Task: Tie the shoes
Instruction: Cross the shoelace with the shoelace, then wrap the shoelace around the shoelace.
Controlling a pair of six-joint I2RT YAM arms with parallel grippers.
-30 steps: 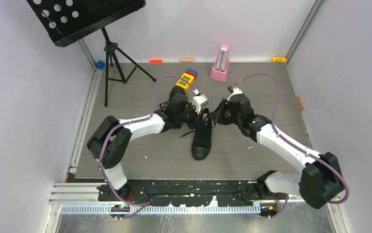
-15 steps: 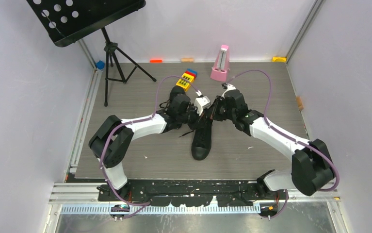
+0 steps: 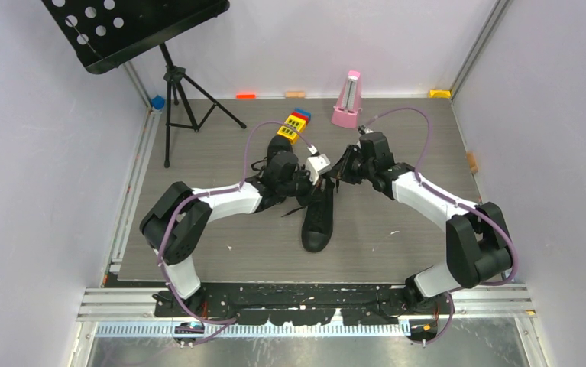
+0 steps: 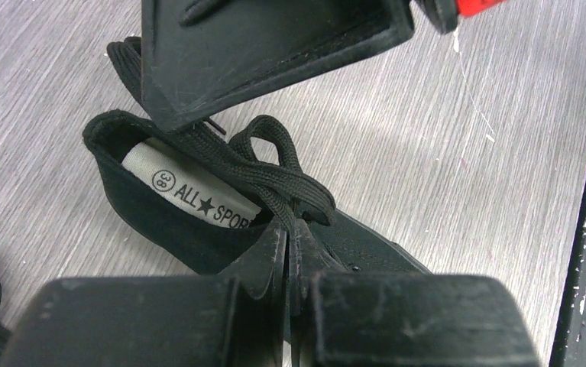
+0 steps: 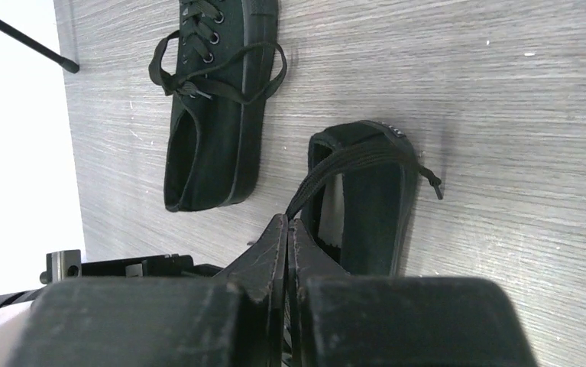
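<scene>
One black shoe (image 3: 318,220) lies mid-table with its toe toward the arms. In the left wrist view its heel opening shows a light insole (image 4: 190,195). My left gripper (image 4: 289,229) is shut on a loop of black lace (image 4: 278,164) just above that opening. My right gripper (image 5: 287,224) is shut on another strand of lace (image 5: 351,159), which curves loosely over the shoe's heel (image 5: 366,199). Both grippers (image 3: 322,174) (image 3: 341,173) meet over the shoe's rear. The other shoe (image 5: 213,99) lies to the left with its laces crossed, mostly under my left arm in the top view.
A music stand on a tripod (image 3: 176,95) occupies the far left. A pink metronome (image 3: 347,99) and coloured blocks (image 3: 294,125) stand behind the shoes. Small bits (image 3: 245,96) lie along the back wall. Walls close in on both sides.
My right gripper has edged slightly farther back, staying beside the left gripper over the shoe's heel, and its elbow has drawn in. The left arm has barely shifted.
</scene>
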